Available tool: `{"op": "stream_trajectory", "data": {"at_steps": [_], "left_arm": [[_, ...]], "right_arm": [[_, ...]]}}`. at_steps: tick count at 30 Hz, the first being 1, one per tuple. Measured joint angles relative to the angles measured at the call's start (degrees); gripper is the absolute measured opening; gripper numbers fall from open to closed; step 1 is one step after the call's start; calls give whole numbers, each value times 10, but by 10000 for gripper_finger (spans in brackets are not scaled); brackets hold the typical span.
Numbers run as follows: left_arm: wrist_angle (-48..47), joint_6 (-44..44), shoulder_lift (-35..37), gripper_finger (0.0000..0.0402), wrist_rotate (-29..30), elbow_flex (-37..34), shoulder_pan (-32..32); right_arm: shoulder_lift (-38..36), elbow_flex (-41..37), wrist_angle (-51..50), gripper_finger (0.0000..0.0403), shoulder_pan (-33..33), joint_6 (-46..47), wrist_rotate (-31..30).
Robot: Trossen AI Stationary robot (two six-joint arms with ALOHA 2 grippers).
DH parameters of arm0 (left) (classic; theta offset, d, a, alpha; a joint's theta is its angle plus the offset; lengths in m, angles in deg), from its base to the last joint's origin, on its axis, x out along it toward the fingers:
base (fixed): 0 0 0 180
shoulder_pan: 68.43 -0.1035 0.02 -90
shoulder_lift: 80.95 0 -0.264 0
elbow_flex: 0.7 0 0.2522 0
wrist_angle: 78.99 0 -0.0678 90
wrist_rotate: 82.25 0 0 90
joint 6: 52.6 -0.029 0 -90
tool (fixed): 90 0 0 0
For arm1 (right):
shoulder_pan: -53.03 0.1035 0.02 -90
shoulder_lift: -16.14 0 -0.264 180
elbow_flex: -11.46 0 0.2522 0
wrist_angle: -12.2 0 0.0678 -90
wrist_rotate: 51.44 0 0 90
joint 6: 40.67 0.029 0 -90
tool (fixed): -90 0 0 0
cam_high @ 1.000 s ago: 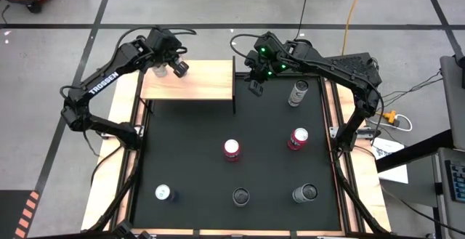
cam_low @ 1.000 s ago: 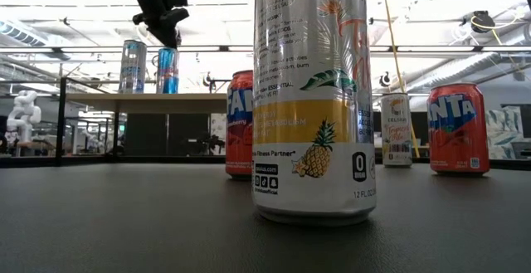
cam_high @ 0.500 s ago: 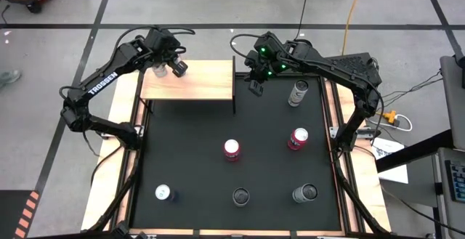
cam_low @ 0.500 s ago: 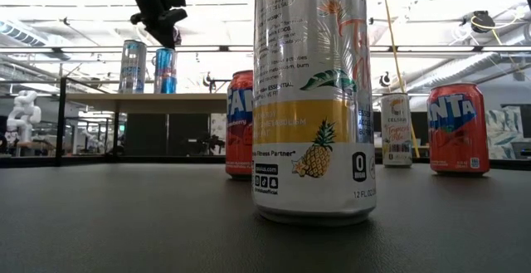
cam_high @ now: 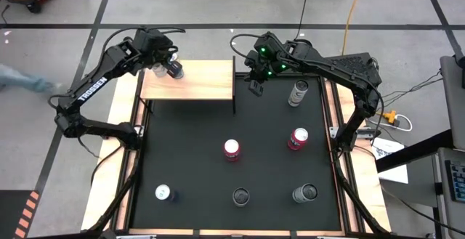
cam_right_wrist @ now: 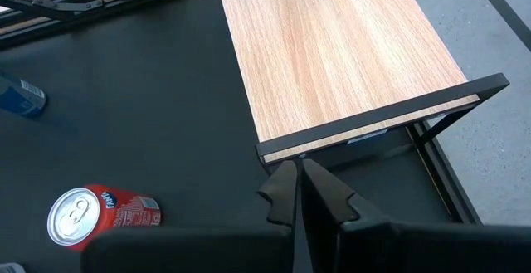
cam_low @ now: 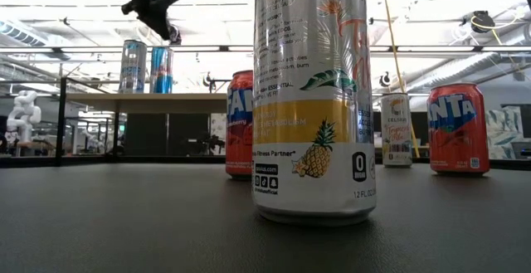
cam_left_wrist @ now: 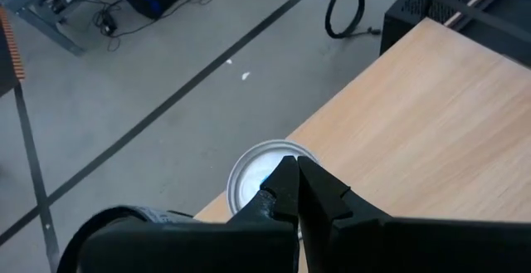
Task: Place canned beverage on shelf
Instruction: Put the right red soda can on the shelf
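Observation:
The shelf (cam_high: 192,81), a pale wood board on a thin black frame, stands at the mat's far left. Two cans stand upright on its far left end: a tall silver-blue one (cam_low: 133,65) and a blue one (cam_low: 163,70). My left gripper (cam_low: 172,34) hangs shut above them, clear of their tops. In the left wrist view its shut fingertips (cam_left_wrist: 295,173) stand over a silver can top (cam_left_wrist: 253,169). My right gripper (cam_high: 256,88) hangs shut, holding nothing, just off the shelf's right end (cam_right_wrist: 373,115).
Several cans stand on the black mat (cam_high: 189,152): a silver one (cam_high: 298,92) at the far right, two red ones (cam_high: 232,149) (cam_high: 298,138) in the middle, and three (cam_high: 163,192) (cam_high: 240,195) (cam_high: 306,192) along the near edge. Wooden strips border the mat.
My left gripper, shut throughout, has moved a little toward the table's far left, still above the cans on the shelf. The cans have stayed upright, but the blue one has shifted a little toward the silver-blue one.

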Motion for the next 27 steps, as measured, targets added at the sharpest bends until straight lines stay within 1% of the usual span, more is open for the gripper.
{"op": "stream_trajectory", "data": {"at_steps": [14,17,20,24,27], "left_arm": [[2,0,1,1,0,2,2],[3,1,4,1,-30,2,9],[4,2,20,1,-55,2,23],[5,2,46,1,-59,2,44],[5,2,76,1,-59,2,60]], "right_arm": [[0,0,0,0,0,0,0],[0,0,0,0,0,4,0],[0,0,-4,0,0,17,1],[0,0,-43,0,3,16,16],[-1,0,-84,0,10,14,14]]}}
